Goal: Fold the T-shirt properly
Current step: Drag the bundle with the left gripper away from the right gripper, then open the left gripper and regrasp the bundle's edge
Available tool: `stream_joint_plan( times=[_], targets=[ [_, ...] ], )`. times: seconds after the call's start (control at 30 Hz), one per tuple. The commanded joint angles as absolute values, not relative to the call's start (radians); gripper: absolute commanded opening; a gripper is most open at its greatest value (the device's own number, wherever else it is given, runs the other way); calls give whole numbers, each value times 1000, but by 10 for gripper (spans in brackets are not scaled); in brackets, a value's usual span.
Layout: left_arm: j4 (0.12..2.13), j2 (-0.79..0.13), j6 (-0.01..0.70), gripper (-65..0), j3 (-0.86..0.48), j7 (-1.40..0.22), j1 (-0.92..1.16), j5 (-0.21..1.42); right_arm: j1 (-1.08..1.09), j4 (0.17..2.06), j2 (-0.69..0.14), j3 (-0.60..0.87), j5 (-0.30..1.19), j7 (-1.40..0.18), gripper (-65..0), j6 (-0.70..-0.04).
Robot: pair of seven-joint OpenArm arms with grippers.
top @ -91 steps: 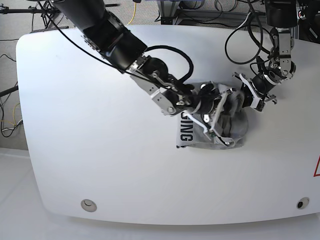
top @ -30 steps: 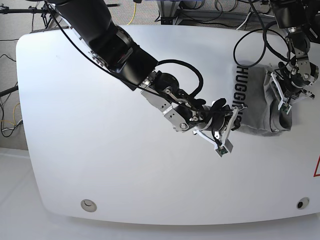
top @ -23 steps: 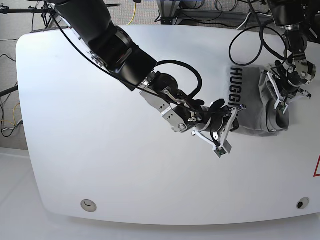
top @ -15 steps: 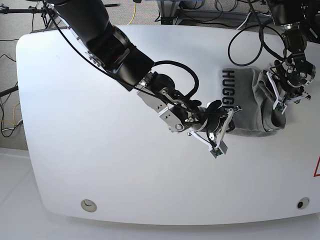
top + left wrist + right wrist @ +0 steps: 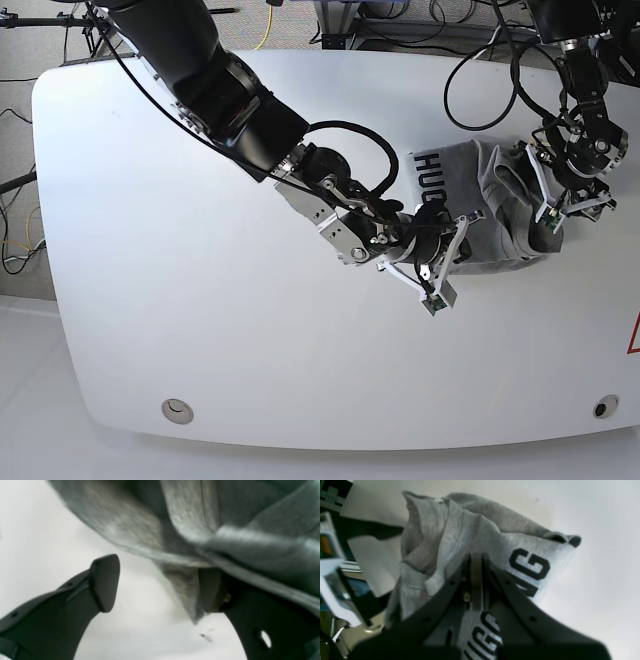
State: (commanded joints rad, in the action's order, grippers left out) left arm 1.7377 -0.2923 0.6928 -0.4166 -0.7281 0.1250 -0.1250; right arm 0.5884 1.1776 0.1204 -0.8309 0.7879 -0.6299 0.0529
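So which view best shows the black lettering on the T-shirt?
The right wrist view: the lettering on the T-shirt is large and sharp on both sides of the shut right gripper. The base view shows only a small "HUG". The left wrist view shows blurred grey cloth, no letters.

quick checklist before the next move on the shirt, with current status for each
1. Right gripper pinching the shirt: ok, jaws shut on the lettered panel.
2. Left gripper gripping cloth: not ok, jaws open; a fold only drapes over one finger.
3. Shirt flat: not ok, it lies bunched in ridges.
4. Lettering readable as a fold guide: not ok, only "HUG" shows in the base view.
5. Shirt fully on the table: ok, well inside the edges.
6. Cables clear of the left arm: cannot tell.
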Motion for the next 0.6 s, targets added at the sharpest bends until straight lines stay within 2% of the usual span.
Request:
stream_joint_plan(
  times=[0.6],
  targets=[
    [1796,-295,694,-182,-558,-728,124,-125,590,1176,120,-831,788,-628,-645,53]
  ],
)
